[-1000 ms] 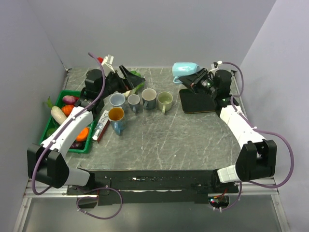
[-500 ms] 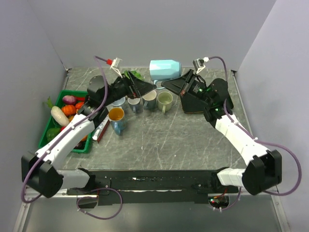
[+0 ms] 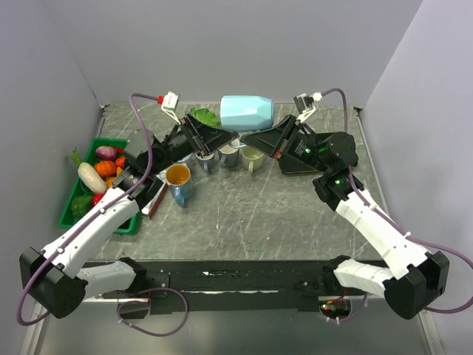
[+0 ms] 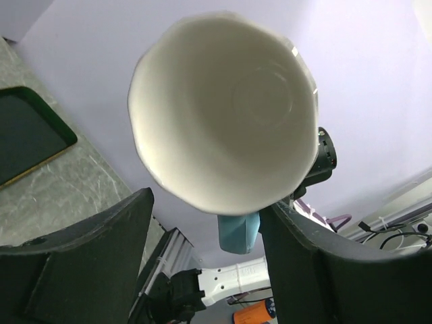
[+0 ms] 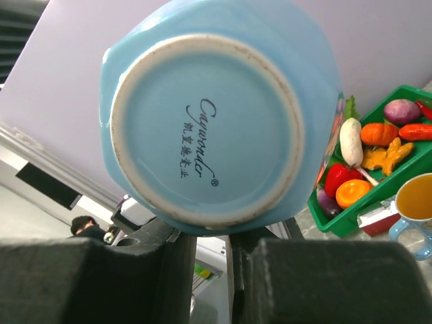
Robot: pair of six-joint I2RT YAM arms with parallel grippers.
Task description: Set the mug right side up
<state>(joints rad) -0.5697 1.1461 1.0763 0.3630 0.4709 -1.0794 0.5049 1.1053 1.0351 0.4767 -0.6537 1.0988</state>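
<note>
A light blue mug (image 3: 247, 112) hangs on its side in the air above the back middle of the table. Its white mouth (image 4: 223, 115) faces my left wrist and its base (image 5: 209, 115) faces my right wrist. My right gripper (image 3: 253, 139) is shut on the mug from below, its fingers (image 5: 179, 270) nearly together under the base. My left gripper (image 3: 228, 137) is open at the mouth end. The mug's handle (image 4: 237, 233) hangs between its jaws, and the right-hand finger (image 4: 297, 243) is close to the rim.
Several upright mugs (image 3: 222, 151) stand in a row under the grippers, one with an orange inside (image 3: 178, 177) nearer the front. A green bin of vegetables (image 3: 85, 196) sits at the left, a red-white box (image 3: 154, 196) beside it. A black tray (image 3: 303, 159) lies at the right.
My right arm has lifted the mug from the back right and carried it left to the middle. My left gripper has risen to meet it, and its jaws have narrowed.
</note>
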